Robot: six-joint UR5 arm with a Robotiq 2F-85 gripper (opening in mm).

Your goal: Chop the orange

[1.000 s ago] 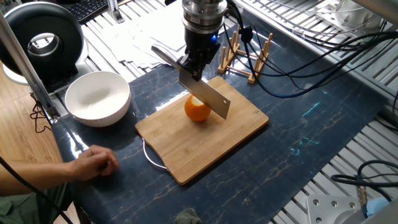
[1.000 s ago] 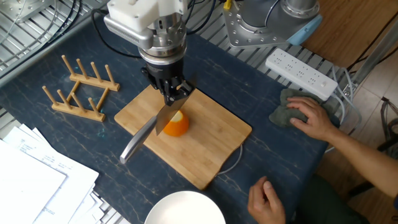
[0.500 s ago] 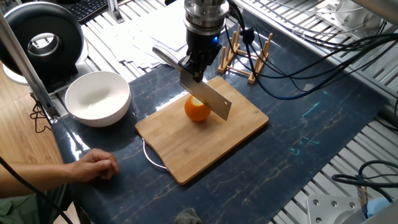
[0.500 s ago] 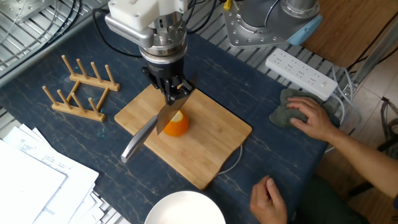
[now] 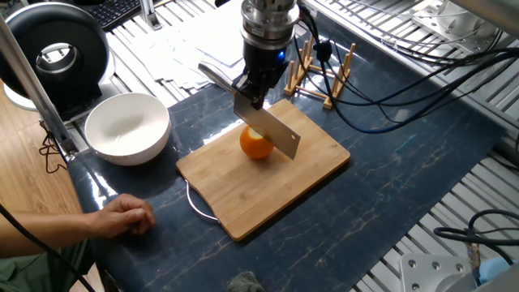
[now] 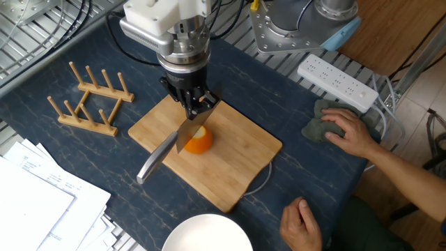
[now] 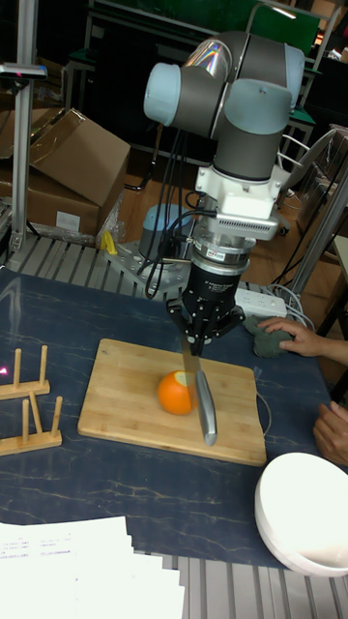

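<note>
The orange (image 5: 257, 144) (image 6: 200, 141) (image 7: 175, 394) sits whole on the wooden cutting board (image 5: 304, 174) (image 6: 237, 164) (image 7: 116, 411), its pale flat-cut top up. My gripper (image 5: 250, 85) (image 6: 194, 103) (image 7: 198, 345) hangs just above it, shut on a steel knife (image 5: 272, 130) (image 6: 162, 155) (image 7: 204, 411). The blade slants across the top of the fruit. Whether its edge touches or has entered the peel cannot be told.
A white bowl (image 5: 127, 127) (image 7: 302, 513) stands beside the board. A wooden peg rack (image 5: 320, 73) (image 6: 87, 97) is behind it. A person's hands (image 5: 122, 215) (image 6: 348, 132) rest on the table, one on a grey cloth. A power strip (image 6: 338, 80) and papers (image 6: 35, 209) lie at the edges.
The gripper and knife have moved very slightly down over the orange. The near hand shifted a little on the table.
</note>
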